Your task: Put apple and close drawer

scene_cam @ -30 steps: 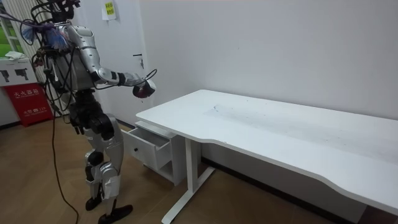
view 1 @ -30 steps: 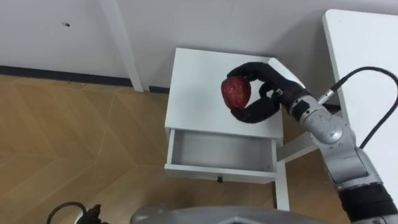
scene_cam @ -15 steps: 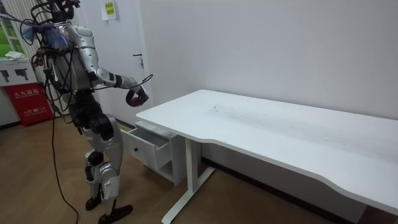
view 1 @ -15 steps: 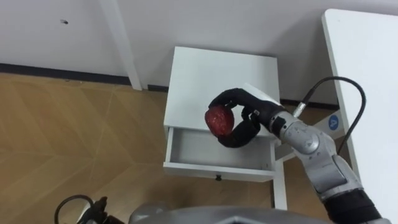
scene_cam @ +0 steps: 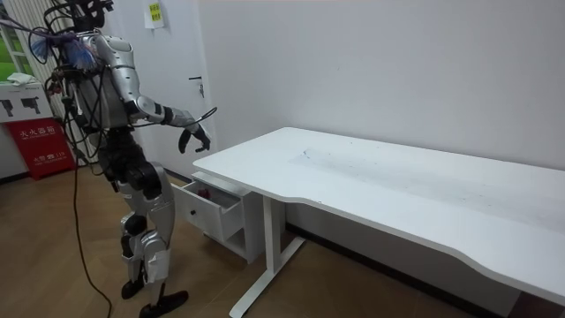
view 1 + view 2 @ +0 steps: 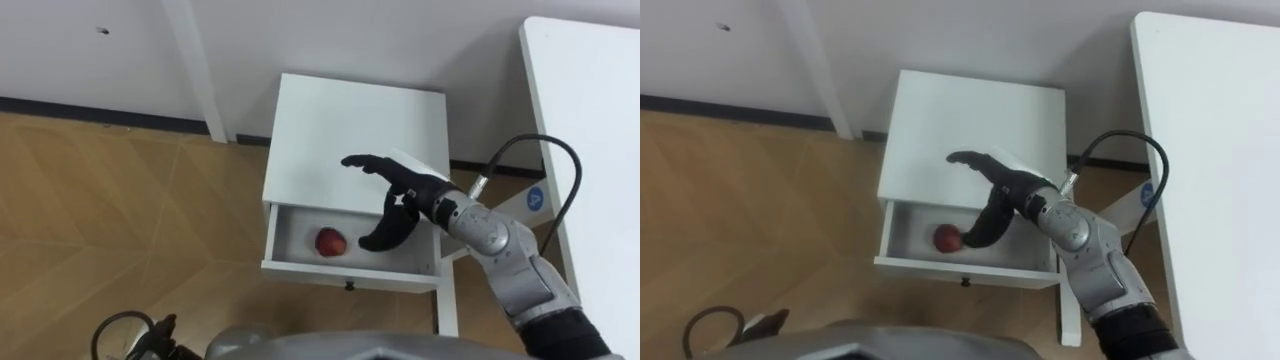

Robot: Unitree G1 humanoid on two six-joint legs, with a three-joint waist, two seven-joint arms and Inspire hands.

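Observation:
A red apple (image 6: 331, 242) (image 6: 947, 237) lies inside the open drawer (image 6: 300, 268) (image 6: 910, 262) of a small white cabinet (image 6: 345, 130) (image 6: 970, 120), toward the drawer's left half. My right hand (image 6: 400, 195) (image 6: 995, 190) hovers above the drawer with fingers spread, open and holding nothing, a little to the right of the apple. In the room view the robot stands before the cabinet with its right hand (image 5: 192, 136) out over the drawer (image 5: 210, 208).
A large white desk (image 6: 590, 130) (image 5: 424, 190) stands to my right, its leg (image 6: 455, 300) beside the cabinet. A white wall and a vertical white post (image 6: 195, 70) lie behind. Wooden floor (image 6: 110, 220) spreads to the left.
My right hand came down over the drawer with the apple, then spread its fingers and let it go. The apple now rests in the drawer.

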